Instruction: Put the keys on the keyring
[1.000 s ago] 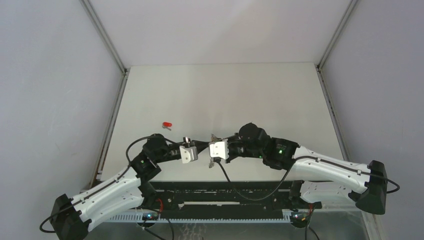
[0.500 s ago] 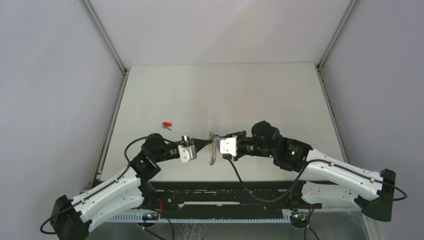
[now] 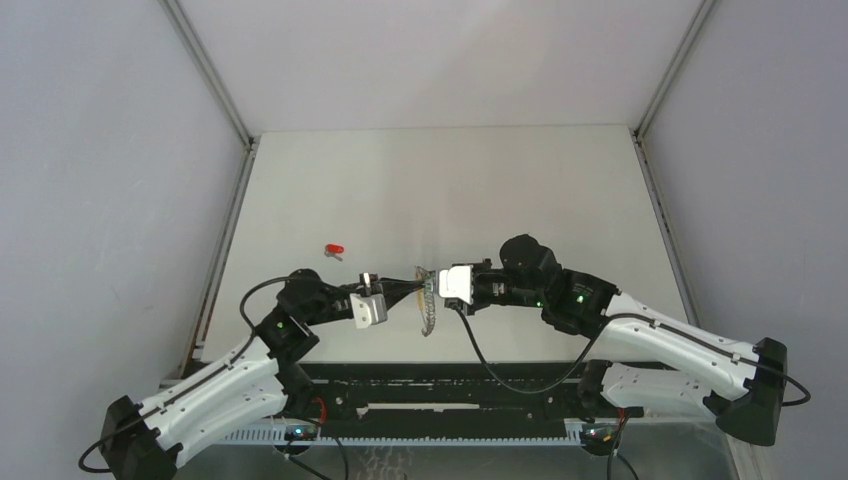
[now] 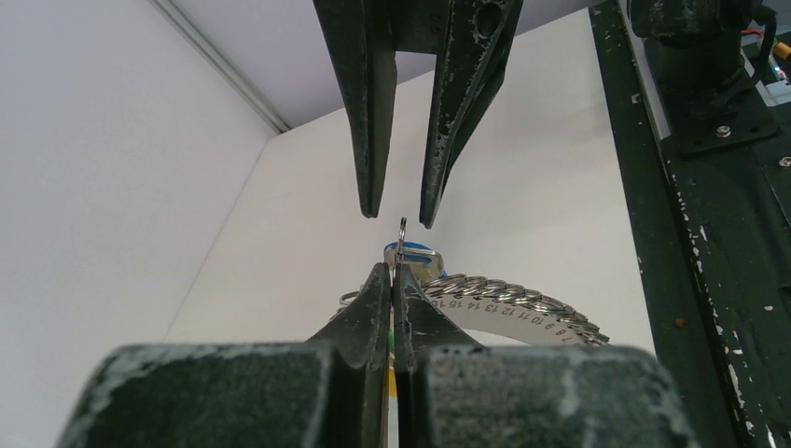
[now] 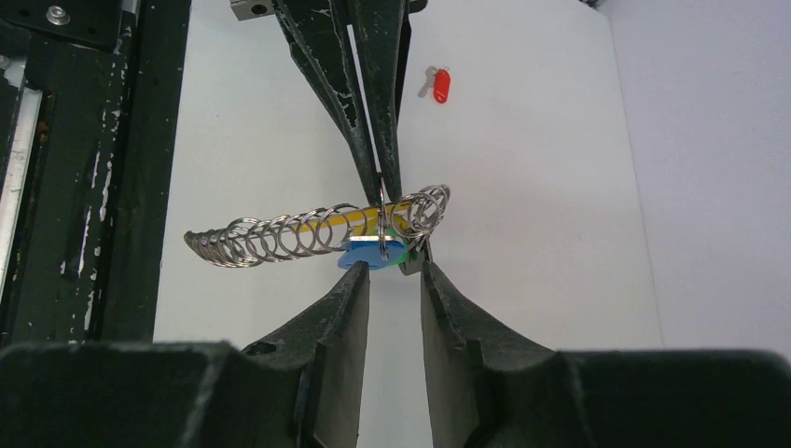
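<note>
Keys, left to right, Jo: where do they sit?

Red key (image 3: 334, 249) lies alone on the table (image 3: 520, 180), far left, well apart from both arms. In the middle, lifted off the table, hangs the keyring (image 5: 308, 233), with the blue key (image 5: 371, 256) right against its thin wire ring.

Threaded on already?

Probably, but the wrist views are too cluttered at that spot for me to swear to it.

Who holds what?

The left gripper (image 4: 391, 280) has its fingers pressed together on the edge of the wire ring, so the whole thing dangles from that pinch. The right gripper (image 5: 392, 275) faces it with jaws apart. The ring and the blue head sit just ahead of its tips, and nothing is clamped.

How will this stuff handle?

My guess is that all of it is very light. The ring looks stiff, springy and slick, so a pinch on its edge could let it twist. The row of silvery loops along the yellow strip (image 5: 373, 220) is floppy and should swing with any arm motion. I would take the red key by its plastic head, which looks grippier than the bare blade, though a flat key on a flat table gives fingers little to bite.

And the ring?

Hold it close to the split, leaving that opening clear for the key.
</note>
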### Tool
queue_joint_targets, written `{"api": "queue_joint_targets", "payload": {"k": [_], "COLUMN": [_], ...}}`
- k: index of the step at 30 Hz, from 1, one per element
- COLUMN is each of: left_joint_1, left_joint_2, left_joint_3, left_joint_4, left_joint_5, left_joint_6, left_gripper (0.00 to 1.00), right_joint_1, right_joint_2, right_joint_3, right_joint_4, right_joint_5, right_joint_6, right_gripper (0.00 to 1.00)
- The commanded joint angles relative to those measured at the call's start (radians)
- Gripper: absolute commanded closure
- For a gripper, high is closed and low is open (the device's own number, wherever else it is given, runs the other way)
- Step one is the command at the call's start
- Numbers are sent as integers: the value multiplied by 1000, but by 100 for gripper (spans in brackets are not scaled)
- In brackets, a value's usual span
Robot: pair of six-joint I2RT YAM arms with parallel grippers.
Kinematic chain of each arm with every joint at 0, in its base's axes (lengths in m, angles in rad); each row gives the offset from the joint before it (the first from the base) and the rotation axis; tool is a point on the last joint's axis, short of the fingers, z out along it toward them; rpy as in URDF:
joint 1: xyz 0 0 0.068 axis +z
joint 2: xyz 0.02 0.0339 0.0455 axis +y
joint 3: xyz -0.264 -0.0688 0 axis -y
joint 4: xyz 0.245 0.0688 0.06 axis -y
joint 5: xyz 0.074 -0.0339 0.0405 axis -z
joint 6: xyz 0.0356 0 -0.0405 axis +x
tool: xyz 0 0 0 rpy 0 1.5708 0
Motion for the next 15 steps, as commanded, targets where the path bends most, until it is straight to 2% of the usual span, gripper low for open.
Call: {"api": "queue_joint_targets", "payload": {"k": [1, 15], "left_joint_1": [6, 6], "left_joint_2": [-4, 16], "left_joint_3": [-3, 4], "left_joint_4": [76, 85], "left_joint_5": [28, 40], "left_joint_6": [-15, -18], "left_gripper": [100, 100], "right_joint_1": [-1, -1], "right_joint_2": [0, 9], "right_joint_3": [4, 4], "right_joint_4": [34, 51], "right_joint_5": [-42, -59], "right_joint_6": [21, 19], "right_gripper": [74, 90]}}
